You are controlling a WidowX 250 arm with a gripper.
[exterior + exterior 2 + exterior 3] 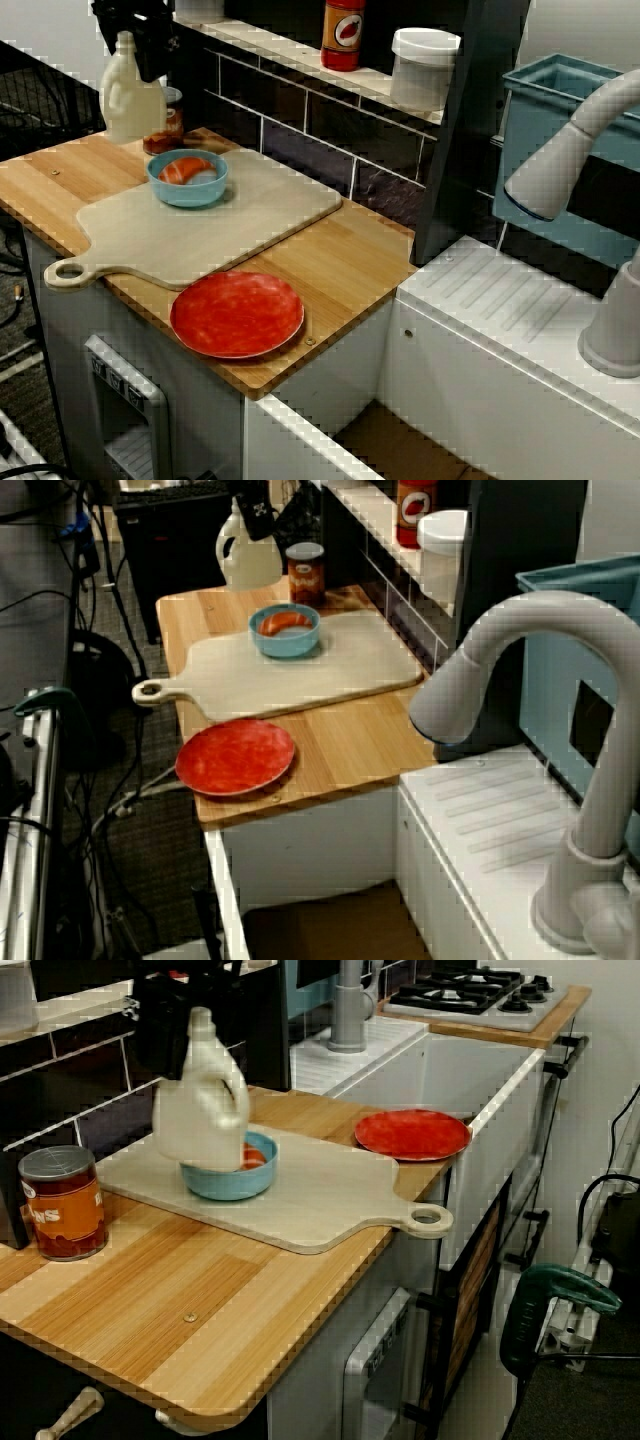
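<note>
At the counter's [350, 250] back corner, the tool [145, 50] is clamping the jug [200, 1100] by its neck, jaws mostly hidden, and holding it clear of the wood near the can [62, 1203]. We are judging that the grip is holding the jug steadily. We are counting one each: jug, can, bowl, plate [237, 313], board [230, 220].

You won't find any writing here that you can truly read. The can [63, 1205] on the table [200, 1290] wears a red label with a pale band, but its lettering is too blurred to make out. The red bottle [343, 35] on the shelf [275, 45] shows a white oval mark, equally illegible.
</note>
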